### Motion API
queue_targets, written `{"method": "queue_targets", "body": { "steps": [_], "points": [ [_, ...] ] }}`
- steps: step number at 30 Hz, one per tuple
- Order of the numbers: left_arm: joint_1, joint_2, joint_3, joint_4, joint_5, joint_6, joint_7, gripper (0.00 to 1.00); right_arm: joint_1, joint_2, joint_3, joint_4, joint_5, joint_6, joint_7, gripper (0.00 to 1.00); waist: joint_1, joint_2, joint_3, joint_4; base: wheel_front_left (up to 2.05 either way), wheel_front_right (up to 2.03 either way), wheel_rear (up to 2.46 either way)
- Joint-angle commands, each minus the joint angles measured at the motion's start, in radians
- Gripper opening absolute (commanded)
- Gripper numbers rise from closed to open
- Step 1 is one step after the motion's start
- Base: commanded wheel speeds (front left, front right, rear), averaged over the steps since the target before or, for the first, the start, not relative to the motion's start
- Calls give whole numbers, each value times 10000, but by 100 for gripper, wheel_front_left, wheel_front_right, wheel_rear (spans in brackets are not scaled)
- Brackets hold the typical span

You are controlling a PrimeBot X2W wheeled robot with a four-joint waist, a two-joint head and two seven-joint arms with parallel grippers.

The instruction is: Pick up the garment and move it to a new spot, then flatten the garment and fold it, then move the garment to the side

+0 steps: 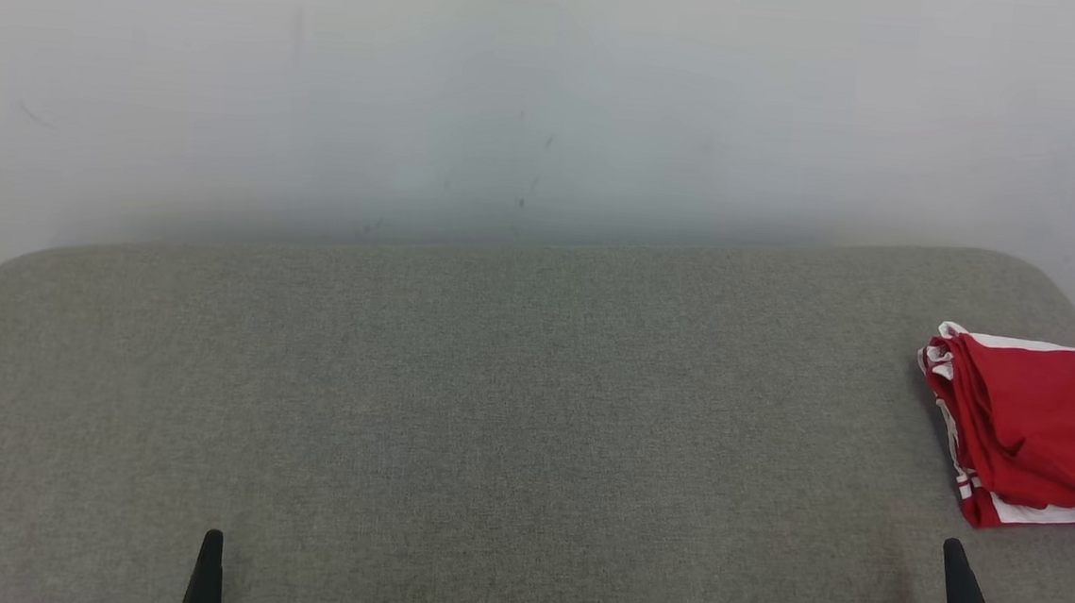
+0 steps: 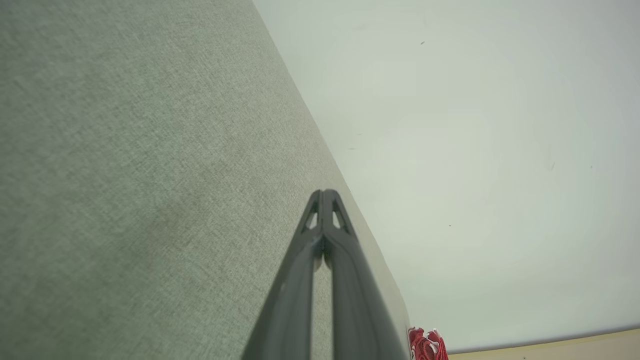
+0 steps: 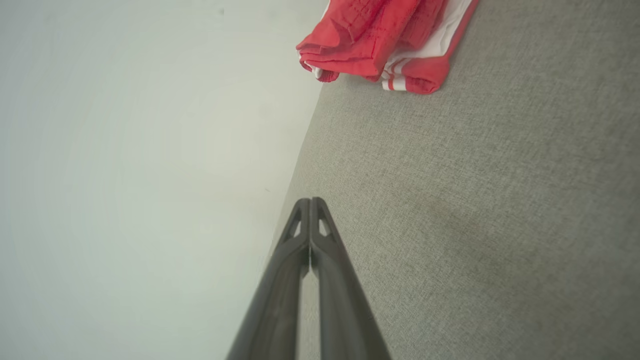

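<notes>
Left gripper point(image 2: 324, 192) first: its two dark fingers are pressed tight together, tips touching, nothing caught between them. Same deal with the right gripper point(image 3: 310, 200), fingers squeezed together and holding nothing. Both sit over the grey fabric top point(image 1: 492, 412) with their fingers pointing toward the white wall point(image 1: 516, 73), and they're well apart from each other. Can't really tell whether either one touches the fabric

Moving out from the right gripper, the garment point(image 1: 1035, 426) is lying on the top just ahead of it and a bit out to its right, near but not touching. It's red with white trim and a couple of white stripes, folded into a slightly rumpled stack with the layered edges facing the left gripper's side. From the left gripper it's way off to the right, well apart, and the left wrist view only catches a small red bit of it at the end of the top. Beyond the garment, the top rounds off at its far corner and then it's just wall
</notes>
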Motion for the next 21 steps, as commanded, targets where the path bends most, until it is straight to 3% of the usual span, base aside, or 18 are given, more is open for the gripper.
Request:
{"method": "queue_targets", "body": {
  "steps": [1,21],
  "points": [
    [-307,6,61,9,-384,-71,60,0,-299,22,-93,-15,340,5,96,0,-1,-1,27,-5,0,0,0],
    [-740,6,121,368,-2152,-159,421,0,-746,106,-582,263,2016,4,658,0,-1,-1,261,-46,0,0,0]
  ]
}}
